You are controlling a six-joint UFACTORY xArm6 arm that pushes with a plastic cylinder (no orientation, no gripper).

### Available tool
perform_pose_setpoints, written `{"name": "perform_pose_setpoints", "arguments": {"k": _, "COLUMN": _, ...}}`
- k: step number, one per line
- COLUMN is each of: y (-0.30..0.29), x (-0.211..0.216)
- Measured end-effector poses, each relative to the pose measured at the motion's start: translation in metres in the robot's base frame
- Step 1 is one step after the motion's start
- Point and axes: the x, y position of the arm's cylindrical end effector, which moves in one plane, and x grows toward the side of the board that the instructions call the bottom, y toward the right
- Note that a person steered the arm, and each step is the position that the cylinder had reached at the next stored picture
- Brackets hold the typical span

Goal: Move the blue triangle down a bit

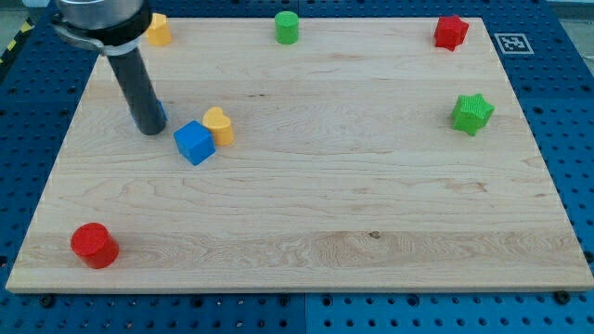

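The blue triangle (161,112) is almost wholly hidden behind my rod; only a thin blue sliver shows at the rod's right edge, in the board's upper left. My tip (149,131) rests on the board right in front of that block, seemingly touching it. A blue cube (194,142) lies just right of and below the tip, with a small gap between them.
A yellow heart-like block (219,125) touches the blue cube's upper right. A yellow block (160,30), a green cylinder (287,27) and a red star (450,32) sit along the top edge. A green star (472,112) is at the right, a red cylinder (94,245) at the bottom left.
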Motion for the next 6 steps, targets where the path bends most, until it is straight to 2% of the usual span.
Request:
{"name": "perform_pose_setpoints", "arguments": {"k": 2, "y": -0.038, "x": -0.002}}
{"name": "perform_pose_setpoints", "arguments": {"k": 4, "y": -0.073, "x": -0.094}}
{"name": "perform_pose_setpoints", "arguments": {"k": 5, "y": -0.073, "x": -0.098}}
{"name": "perform_pose_setpoints", "arguments": {"k": 6, "y": -0.068, "x": -0.076}}
